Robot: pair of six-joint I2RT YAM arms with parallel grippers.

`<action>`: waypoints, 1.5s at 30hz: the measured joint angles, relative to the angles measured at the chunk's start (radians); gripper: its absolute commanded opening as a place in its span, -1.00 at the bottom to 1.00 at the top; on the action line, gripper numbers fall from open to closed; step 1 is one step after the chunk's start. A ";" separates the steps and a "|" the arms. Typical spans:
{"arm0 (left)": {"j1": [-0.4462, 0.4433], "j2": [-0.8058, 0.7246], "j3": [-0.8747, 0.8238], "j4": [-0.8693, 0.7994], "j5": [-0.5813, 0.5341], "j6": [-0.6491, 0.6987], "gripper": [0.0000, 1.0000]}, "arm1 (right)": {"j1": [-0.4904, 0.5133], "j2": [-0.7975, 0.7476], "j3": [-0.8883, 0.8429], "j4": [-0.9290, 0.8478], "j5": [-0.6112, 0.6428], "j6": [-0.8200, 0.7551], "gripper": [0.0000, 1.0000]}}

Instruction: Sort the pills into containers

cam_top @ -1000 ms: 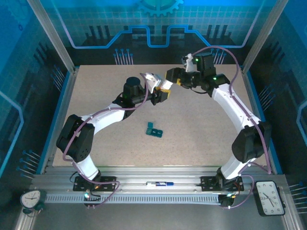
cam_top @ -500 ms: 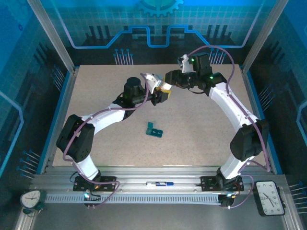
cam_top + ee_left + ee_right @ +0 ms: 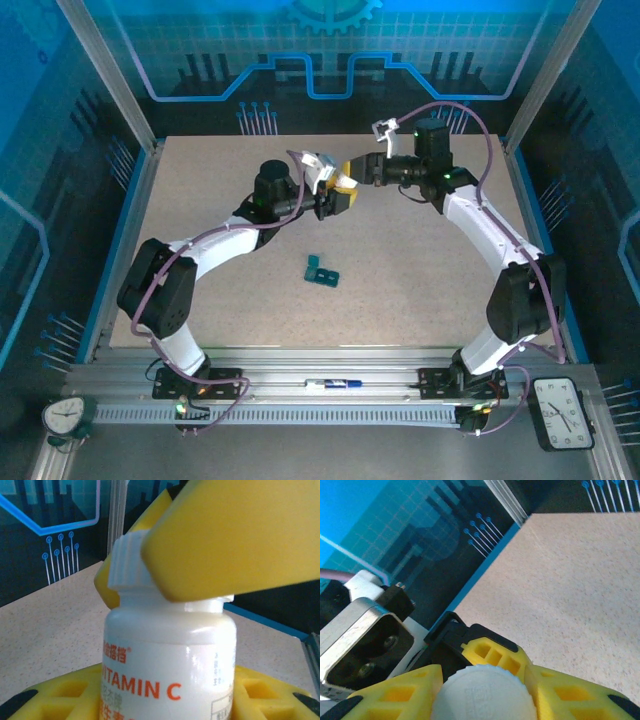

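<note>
Sorting is barely starting: the left arm's fingers (image 3: 60, 700) are pinching a white vitamin C bottle (image 3: 170, 665), the right arm's fingers (image 3: 570, 695) are gripping its white cap (image 3: 482, 695), and the small dark teal plastic pill box (image 3: 322, 271) is lying well apart from both.

Both arms reach inward and meet at the upper centre of the top view. The left gripper (image 3: 338, 197) clamps a vitamin C bottle (image 3: 170, 665), and the right gripper (image 3: 352, 170) pinches its white cap (image 3: 482, 692).
</note>
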 measured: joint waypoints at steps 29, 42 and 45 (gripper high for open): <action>0.027 -0.020 -0.037 0.034 -0.080 -0.028 -1.00 | -0.097 -0.061 -0.122 -0.082 0.261 -0.014 -0.11; 0.027 -0.047 -0.041 0.010 -0.227 0.004 -1.00 | -0.005 0.023 -0.337 -0.165 0.758 0.047 -0.10; 0.027 -0.047 -0.041 0.002 -0.242 0.004 -1.00 | 0.008 0.046 -0.361 -0.162 0.831 0.077 -0.09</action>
